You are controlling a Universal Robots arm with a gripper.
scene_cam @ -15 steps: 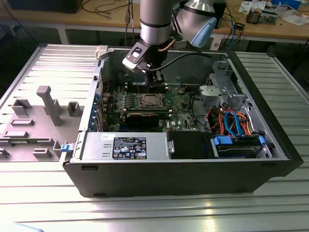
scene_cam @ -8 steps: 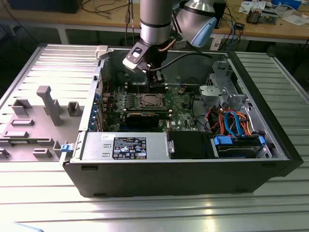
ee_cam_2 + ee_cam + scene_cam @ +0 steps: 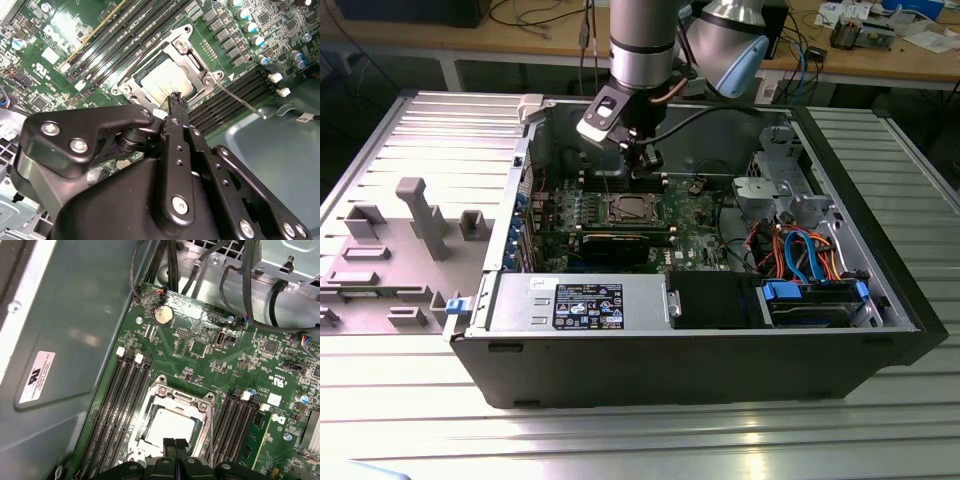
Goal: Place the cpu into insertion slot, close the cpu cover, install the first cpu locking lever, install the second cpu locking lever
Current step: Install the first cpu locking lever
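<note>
Silver-grey cpu (image 3: 170, 427) sits in the insertion slot (image 3: 611, 203) on the green board (image 3: 200, 347), cpu cover (image 3: 176, 396) flat around it, and we see the gripper (image 3: 175, 446) pinched narrow, empty, just above.

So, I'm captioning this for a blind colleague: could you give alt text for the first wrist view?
Black fingers, closed together, hang over a silver cpu seated in the insertion slot of a green motherboard, with long black memory slots on either side.
</note>
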